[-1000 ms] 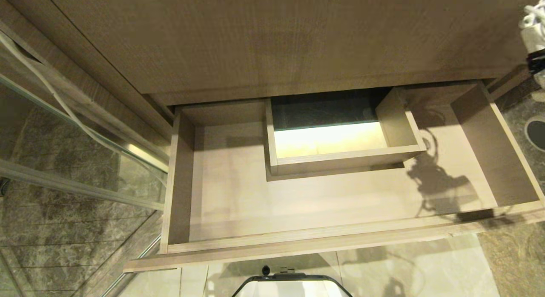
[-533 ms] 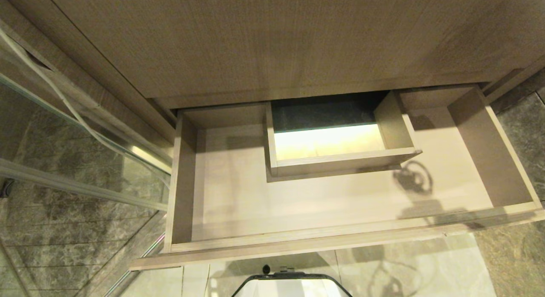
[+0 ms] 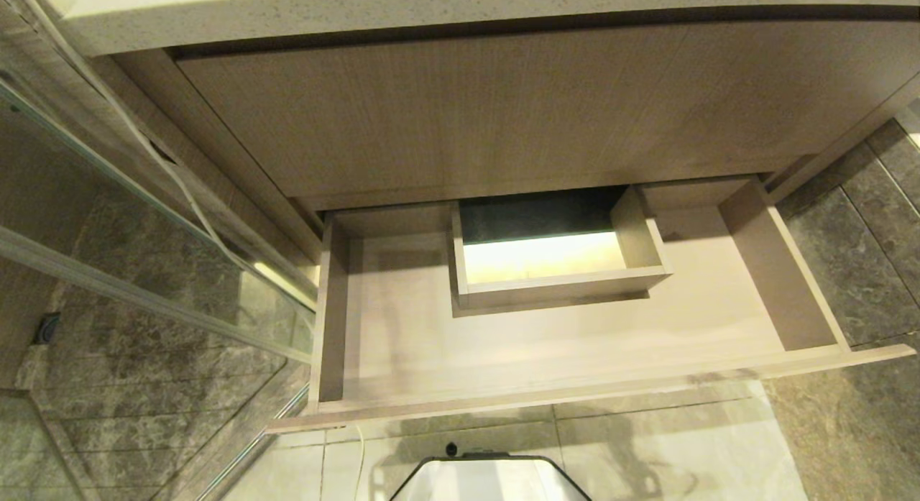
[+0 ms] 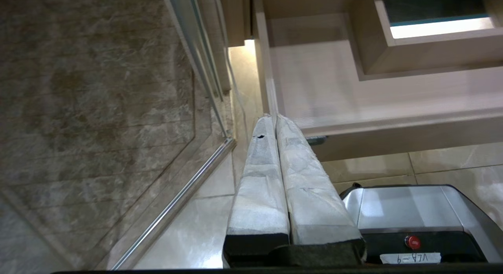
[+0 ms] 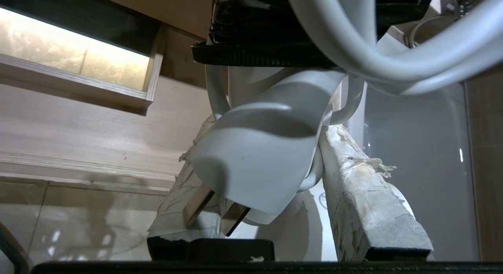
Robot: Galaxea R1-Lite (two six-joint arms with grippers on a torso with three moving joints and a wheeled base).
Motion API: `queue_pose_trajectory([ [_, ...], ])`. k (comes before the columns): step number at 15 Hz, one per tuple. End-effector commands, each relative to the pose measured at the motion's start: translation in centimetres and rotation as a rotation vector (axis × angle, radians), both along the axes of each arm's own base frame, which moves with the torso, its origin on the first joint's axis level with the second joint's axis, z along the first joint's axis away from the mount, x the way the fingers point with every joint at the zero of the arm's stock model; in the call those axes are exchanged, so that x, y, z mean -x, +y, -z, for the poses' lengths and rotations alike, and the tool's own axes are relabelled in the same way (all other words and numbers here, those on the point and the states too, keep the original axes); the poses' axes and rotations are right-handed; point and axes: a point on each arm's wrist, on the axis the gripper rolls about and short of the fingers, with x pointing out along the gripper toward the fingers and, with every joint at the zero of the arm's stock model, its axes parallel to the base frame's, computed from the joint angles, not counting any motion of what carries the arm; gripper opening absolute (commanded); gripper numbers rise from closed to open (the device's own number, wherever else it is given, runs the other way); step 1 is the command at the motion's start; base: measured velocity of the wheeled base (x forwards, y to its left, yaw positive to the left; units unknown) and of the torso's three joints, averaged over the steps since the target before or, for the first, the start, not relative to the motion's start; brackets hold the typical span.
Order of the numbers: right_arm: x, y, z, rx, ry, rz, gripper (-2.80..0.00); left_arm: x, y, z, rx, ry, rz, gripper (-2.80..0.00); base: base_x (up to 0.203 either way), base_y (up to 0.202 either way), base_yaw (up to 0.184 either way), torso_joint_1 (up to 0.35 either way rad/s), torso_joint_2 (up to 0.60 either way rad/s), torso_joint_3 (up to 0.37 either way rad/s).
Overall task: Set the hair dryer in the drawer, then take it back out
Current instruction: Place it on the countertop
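Holding hair dryer [image 5: 255, 164] clamped between padded fingers [image 5: 369, 199], right hand [image 5: 255, 156] is kept clear above open, empty drawer [image 3: 575, 400]; left hand [image 4: 275, 120] parked, fully closed, empty.

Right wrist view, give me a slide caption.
Right gripper holds the white hair dryer above the open drawer.

Right gripper [image 5: 271, 156] held white hair dryer [image 5: 255, 164], taped jaws clamped either side of its body. White cord [image 5: 353, 42] looped above, black ribbed dryer end behind it. Open drawer [image 5: 78, 132] lay beyond, boxed cut-out [image 5: 74, 89] glowing yellow inside.
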Motion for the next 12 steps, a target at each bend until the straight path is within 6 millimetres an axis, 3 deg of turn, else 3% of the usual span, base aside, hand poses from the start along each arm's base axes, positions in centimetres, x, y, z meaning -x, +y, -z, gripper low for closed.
queue_pose_trajectory([
  [1, 1.2, 0.6, 0.1, 0.018, -0.032, -0.001, -2.80, 0.0, 0.0, 0.0, 0.001, 0.000, 0.000, -2.80, 0.000, 0.000, 0.000, 0.492, -0.50, -0.226],
  [12, 0.0, 0.0, -2.1, 0.048, -0.093, -0.001, -2.80, 0.0, 0.0, 0.0, 0.001, 0.001, 0.000, -2.80, 0.000, 0.000, 0.000, 0.341, -0.55, -0.252],
])
